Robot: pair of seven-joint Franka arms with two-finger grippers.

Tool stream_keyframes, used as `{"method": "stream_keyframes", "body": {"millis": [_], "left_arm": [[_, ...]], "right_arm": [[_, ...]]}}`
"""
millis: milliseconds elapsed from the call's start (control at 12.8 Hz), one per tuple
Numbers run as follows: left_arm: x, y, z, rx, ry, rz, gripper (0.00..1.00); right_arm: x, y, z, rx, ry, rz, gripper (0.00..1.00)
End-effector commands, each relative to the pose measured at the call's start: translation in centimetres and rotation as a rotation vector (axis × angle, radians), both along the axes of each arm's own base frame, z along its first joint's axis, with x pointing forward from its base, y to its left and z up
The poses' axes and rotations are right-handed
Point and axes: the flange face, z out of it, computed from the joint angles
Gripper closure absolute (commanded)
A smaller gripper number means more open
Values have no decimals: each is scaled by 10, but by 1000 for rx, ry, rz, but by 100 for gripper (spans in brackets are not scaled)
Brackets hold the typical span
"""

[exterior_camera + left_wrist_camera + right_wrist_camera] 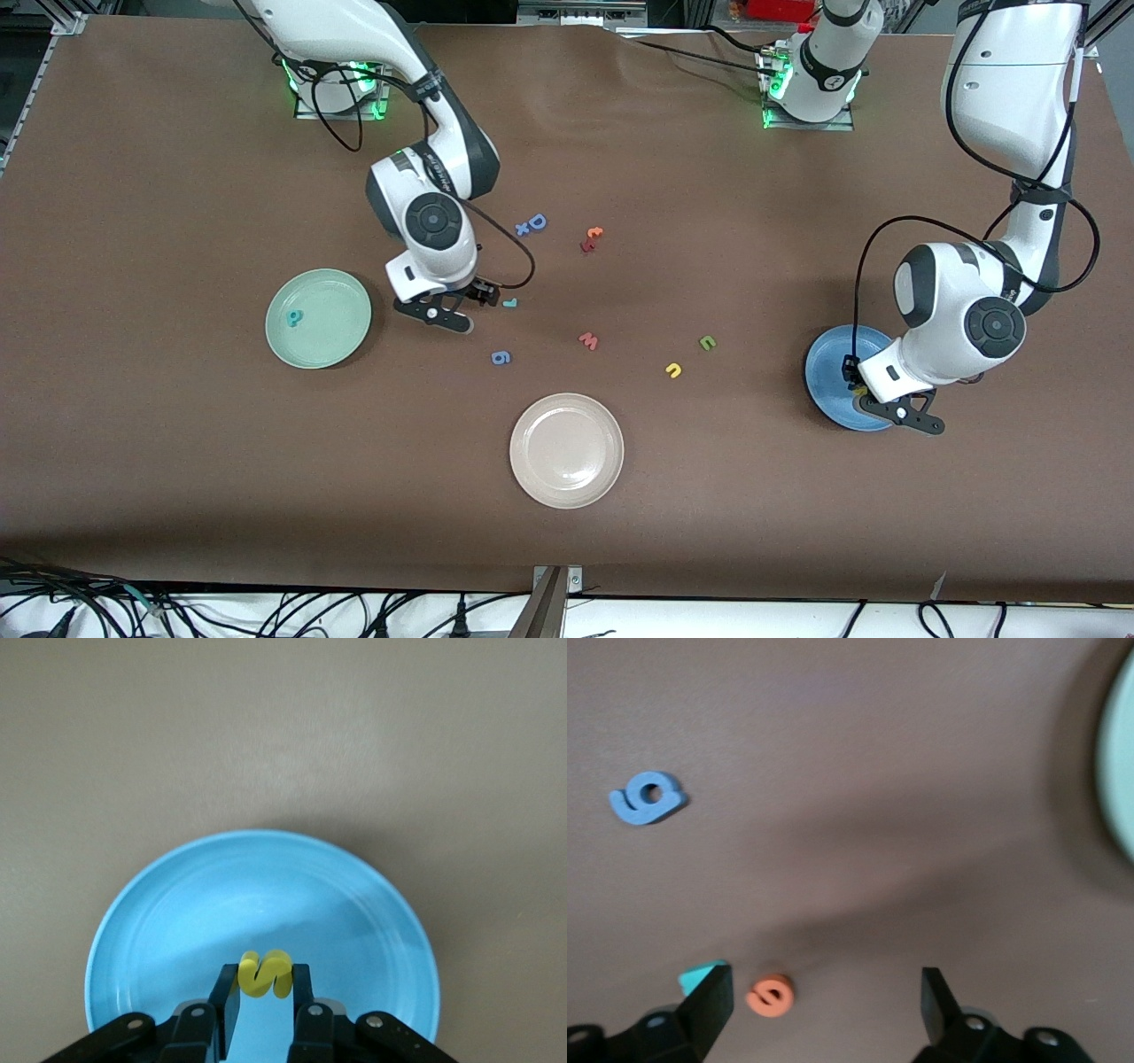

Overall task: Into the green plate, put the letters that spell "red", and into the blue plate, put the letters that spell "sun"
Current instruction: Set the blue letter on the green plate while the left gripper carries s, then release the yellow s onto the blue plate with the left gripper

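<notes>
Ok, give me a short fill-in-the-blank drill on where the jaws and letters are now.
1. The left gripper holds a yellow "s" over the ____ plate.
2. The right gripper's jaws stand ____ above an orange "e".
3. A teal letter already lies in the ____ plate.

Missing words: blue; open; green

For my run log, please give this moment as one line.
left gripper: shut on yellow s, over blue plate | right gripper: open over orange e

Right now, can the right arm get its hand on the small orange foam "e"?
Probably yes. The right hand is open and low over the brown table, with the small orange foam "e" lying free between its fingers, nothing covering it; the teal foam "r" sits close beside.
</notes>
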Motion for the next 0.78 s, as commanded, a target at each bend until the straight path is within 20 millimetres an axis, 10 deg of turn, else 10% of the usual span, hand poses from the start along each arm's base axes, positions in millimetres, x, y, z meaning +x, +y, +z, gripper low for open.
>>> {"method": "stream_keyframes", "body": {"millis": [0, 314, 705], "left_arm": [[-2, 3, -9, 6, 18, -35, 52], [-1, -2, -5, 5, 12, -36, 0], [-7, -63, 23, -73, 59, 170, 0]], "right_arm": [[2, 24, -19, 16, -47, -54, 11], [-2, 64, -35, 20, -68, -15, 25], [-3, 80, -45, 18, -74, 13, 35]]}}
